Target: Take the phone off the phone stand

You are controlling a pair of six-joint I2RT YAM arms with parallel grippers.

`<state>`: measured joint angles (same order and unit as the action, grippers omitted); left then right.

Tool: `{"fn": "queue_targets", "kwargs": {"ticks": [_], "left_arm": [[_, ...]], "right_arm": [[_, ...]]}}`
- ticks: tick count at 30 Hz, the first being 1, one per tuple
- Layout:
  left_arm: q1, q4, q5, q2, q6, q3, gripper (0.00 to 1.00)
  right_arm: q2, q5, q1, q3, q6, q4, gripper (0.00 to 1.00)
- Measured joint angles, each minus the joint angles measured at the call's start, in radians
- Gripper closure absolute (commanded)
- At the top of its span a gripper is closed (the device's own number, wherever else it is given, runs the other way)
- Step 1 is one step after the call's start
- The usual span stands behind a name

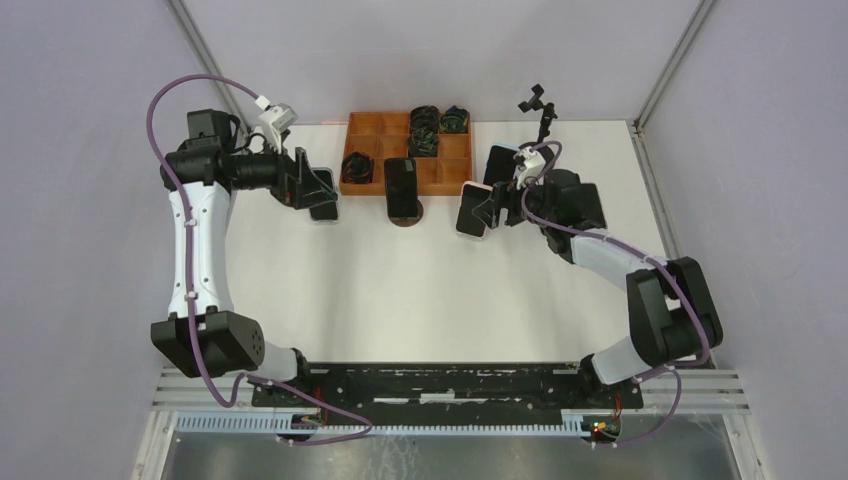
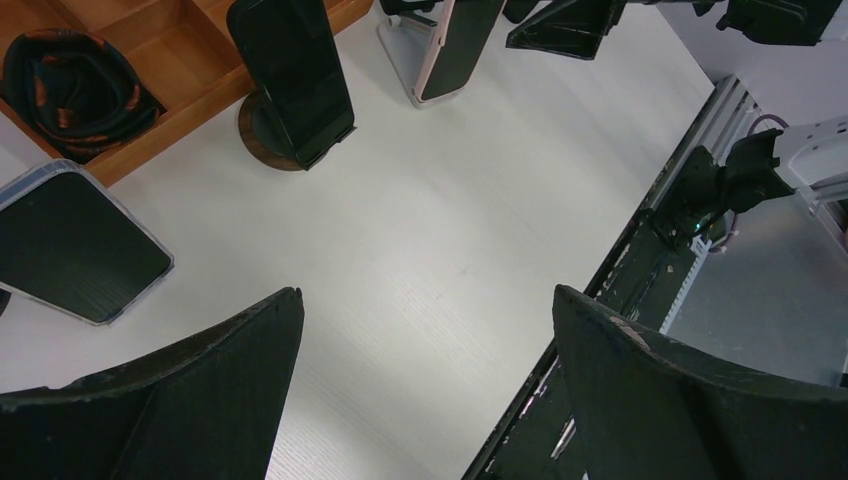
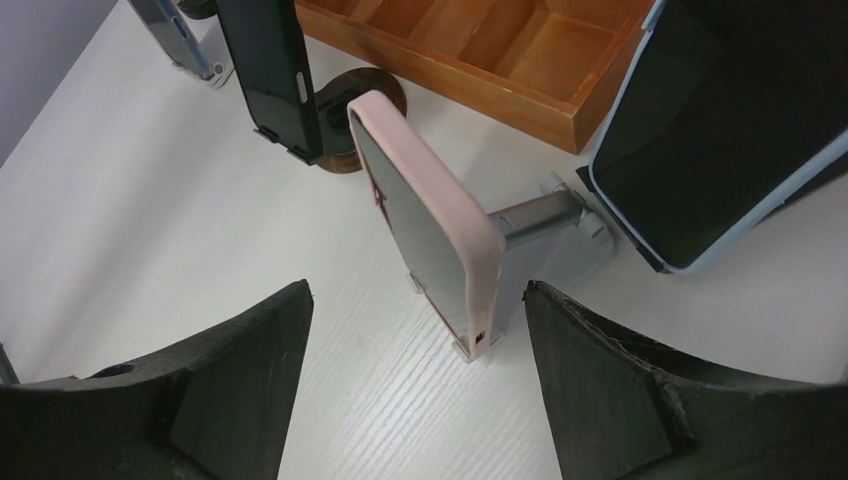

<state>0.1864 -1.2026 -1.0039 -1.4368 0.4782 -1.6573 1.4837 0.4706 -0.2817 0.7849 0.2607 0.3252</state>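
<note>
- Approach step: your right gripper (image 3: 415, 300), jaws spread and empty, straddles the pink phone (image 3: 430, 225).
- It sits on its stand (image 3: 545, 215) near the table's (image 3: 150, 200) middle.
- Next: pinch its sides, lift clear.

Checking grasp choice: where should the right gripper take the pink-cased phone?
Probably pinch screen and back of the pink-cased phone near its top, from the side edge facing the right gripper; the silver stand backs it lower down.

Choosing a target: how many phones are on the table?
4. Grey-cased phone by the left gripper; black phone on the round stand, centre; pink-cased phone facing the right gripper; blue-cased phone behind that.
</note>
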Motion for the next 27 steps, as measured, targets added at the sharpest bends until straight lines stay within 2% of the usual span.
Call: {"fn": "queue_targets", "kwargs": {"ticks": [3, 5, 7, 11, 13, 16, 20, 21, 22, 23, 24, 27], "left_arm": [[0.002, 0.000, 0.000, 0.000, 0.000, -0.002, 0.00], [0.002, 0.000, 0.000, 0.000, 0.000, -0.003, 0.00], [0.002, 0.000, 0.000, 0.000, 0.000, -0.004, 0.00], [0.002, 0.000, 0.000, 0.000, 0.000, -0.006, 0.00], [0.002, 0.000, 0.000, 0.000, 0.000, -0.007, 0.00], [0.002, 0.000, 0.000, -0.002, 0.000, -0.010, 0.00], [0.002, 0.001, -0.001, -0.003, 0.000, -0.013, 0.00], [0.002, 0.001, -0.001, -0.003, 0.000, -0.013, 0.00], [0.002, 0.001, -0.001, -0.003, 0.000, -0.013, 0.00], [0.002, 0.001, -0.001, -0.003, 0.000, -0.013, 0.00], [0.002, 0.001, -0.001, -0.003, 0.000, -0.013, 0.00], [0.002, 0.001, -0.001, -0.003, 0.000, -0.013, 0.00]], "right_arm": [[0.058, -0.001, -0.003, 0.031, 0.001, 0.022, 0.24], [0.081, 0.000, -0.006, 0.034, 0.004, 0.037, 0.32], [0.096, 0.000, -0.010, 0.034, 0.005, 0.048, 0.46], [0.122, 0.000, -0.024, 0.046, 0.006, 0.075, 0.81], [0.132, 0.002, -0.032, 0.057, 0.008, 0.088, 0.89], [0.135, 0.000, -0.045, 0.058, 0.008, 0.092, 0.94], [0.137, 0.005, -0.048, 0.058, 0.005, 0.092, 0.95], [0.137, 0.005, -0.049, 0.058, 0.006, 0.092, 0.93], [0.137, 0.006, -0.049, 0.058, 0.006, 0.092, 0.86], [0.137, 0.007, -0.048, 0.058, 0.007, 0.092, 0.68], [0.137, 0.007, -0.048, 0.058, 0.007, 0.092, 0.54], [0.137, 0.016, -0.050, 0.065, 0.023, 0.092, 0.49]]}}
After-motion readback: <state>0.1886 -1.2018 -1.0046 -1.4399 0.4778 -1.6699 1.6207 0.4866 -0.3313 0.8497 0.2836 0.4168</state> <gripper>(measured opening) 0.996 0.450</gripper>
